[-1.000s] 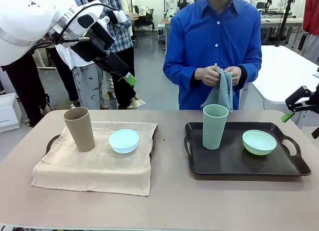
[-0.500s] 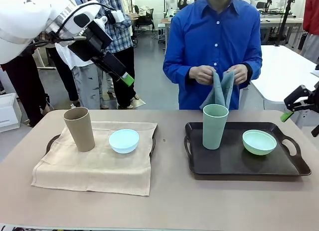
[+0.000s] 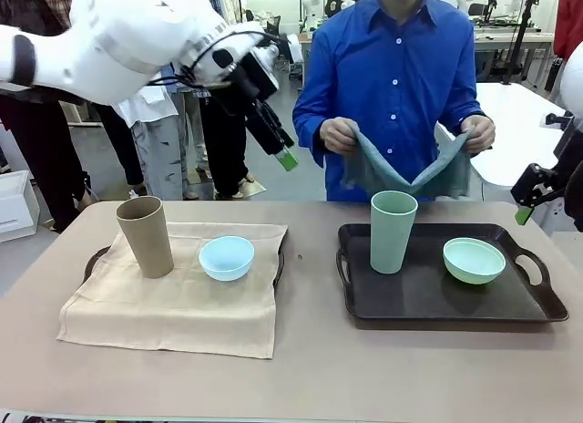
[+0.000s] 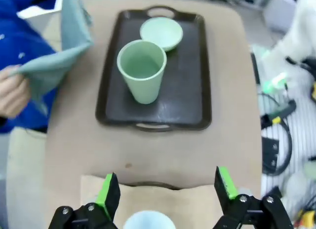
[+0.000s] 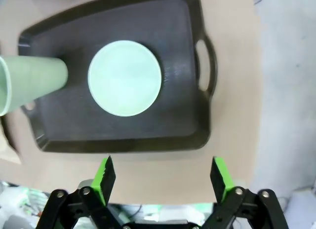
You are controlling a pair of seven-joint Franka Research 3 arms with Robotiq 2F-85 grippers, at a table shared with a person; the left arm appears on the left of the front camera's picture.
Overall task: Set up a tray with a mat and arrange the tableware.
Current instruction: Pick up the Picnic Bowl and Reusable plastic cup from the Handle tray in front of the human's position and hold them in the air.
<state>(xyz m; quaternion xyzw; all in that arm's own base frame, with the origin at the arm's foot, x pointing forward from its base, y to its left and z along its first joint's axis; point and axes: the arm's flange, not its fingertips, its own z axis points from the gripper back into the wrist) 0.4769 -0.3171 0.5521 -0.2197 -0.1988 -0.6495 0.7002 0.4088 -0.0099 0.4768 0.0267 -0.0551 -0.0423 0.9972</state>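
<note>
Beige tabletop [image 3: 310, 373] in a busy lab [image 3: 515, 40]; left tool [image 4: 166, 187] and right tool [image 5: 162, 173] hang spread, empty.

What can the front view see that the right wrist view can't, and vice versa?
Front view: a person holding out a grey-green cloth, a tan cup and light blue bowl on a beige mat. Right wrist view: a straight-down look past the open right gripper. Both: the dark tray holding the pale green cup and pale green bowl.
</note>
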